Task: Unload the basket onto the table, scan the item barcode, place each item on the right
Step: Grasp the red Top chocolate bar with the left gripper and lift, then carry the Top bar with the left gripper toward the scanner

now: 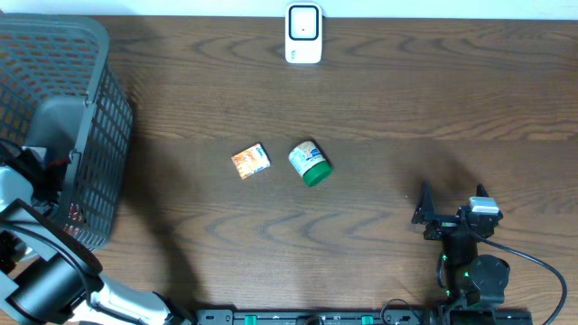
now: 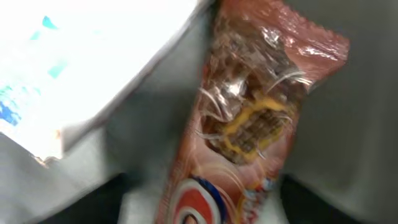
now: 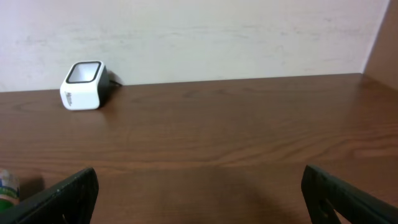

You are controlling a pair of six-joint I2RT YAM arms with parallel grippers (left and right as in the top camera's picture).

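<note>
In the left wrist view a brown snack packet (image 2: 249, 118) with a red, white and blue logo lies inside the basket, blurred. My left gripper (image 2: 205, 208) straddles its lower end, with a dark finger (image 2: 93, 199) on each side. The jaws stand partly apart and a thin gap shows on both sides of the packet. From overhead the left arm (image 1: 27, 181) reaches into the grey basket (image 1: 99, 108). The white barcode scanner (image 1: 303, 34) stands at the table's far edge, also seen as the scanner (image 3: 83, 85). My right gripper (image 1: 452, 199) rests open at the front right, holding nothing.
A white and blue package (image 2: 62, 62) lies beside the packet in the basket. An orange box (image 1: 251, 161) and a green-lidded jar (image 1: 310, 163) lie mid-table. The jar's edge (image 3: 6, 190) shows at the right wrist view's left.
</note>
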